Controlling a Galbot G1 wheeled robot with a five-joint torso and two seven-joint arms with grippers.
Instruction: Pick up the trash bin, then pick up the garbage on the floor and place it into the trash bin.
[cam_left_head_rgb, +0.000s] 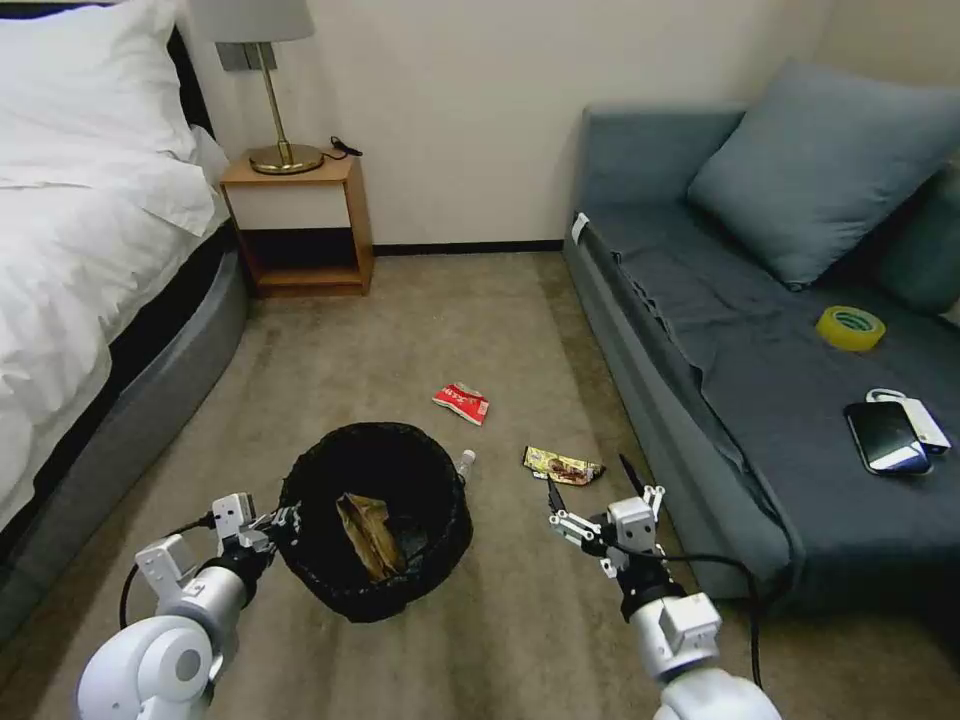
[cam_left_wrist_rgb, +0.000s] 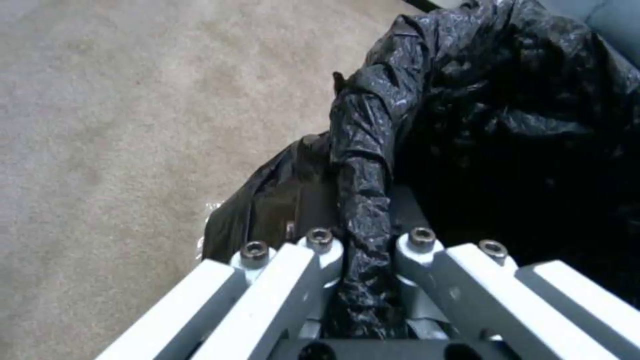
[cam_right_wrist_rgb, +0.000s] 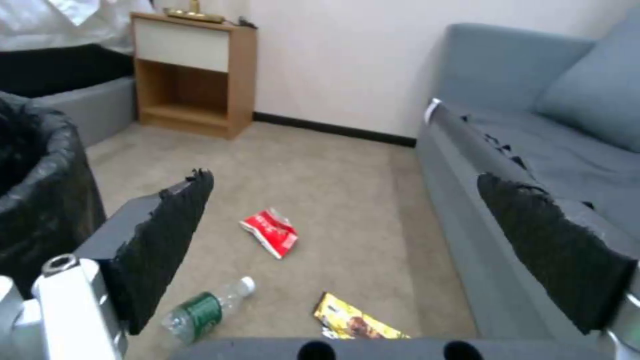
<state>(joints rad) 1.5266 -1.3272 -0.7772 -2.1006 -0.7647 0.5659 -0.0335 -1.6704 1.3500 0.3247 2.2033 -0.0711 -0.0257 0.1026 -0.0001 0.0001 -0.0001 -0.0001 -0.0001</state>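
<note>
The trash bin (cam_left_head_rgb: 395, 598), lined with a crinkled black bag, is on the left in the head view. My left gripper (cam_left_head_rgb: 283, 520) is shut on its near-left rim, and the left wrist view shows a fold of the bag (cam_left_wrist_rgb: 363, 200) pinched between the fingers. A crumpled brown paper bag (cam_left_head_rgb: 368, 535) lies inside. On the carpet lie a red-and-white packet (cam_left_head_rgb: 462, 403) (cam_right_wrist_rgb: 270, 239), a small clear bottle (cam_left_head_rgb: 465, 462) (cam_right_wrist_rgb: 203, 310) beside the bin, and a gold wrapper (cam_left_head_rgb: 562, 466) (cam_right_wrist_rgb: 353, 322). My right gripper (cam_left_head_rgb: 590, 480) (cam_right_wrist_rgb: 360, 225) hangs open high above the floor.
A bed (cam_left_head_rgb: 90, 300) runs along the left and a nightstand (cam_left_head_rgb: 300, 220) with a lamp stands at the far wall. The grey sofa (cam_left_head_rgb: 700, 400) on the right carries a yellow tape roll (cam_left_head_rgb: 850, 328) and a black phone with charger (cam_left_head_rgb: 890, 435). Open carpet lies between.
</note>
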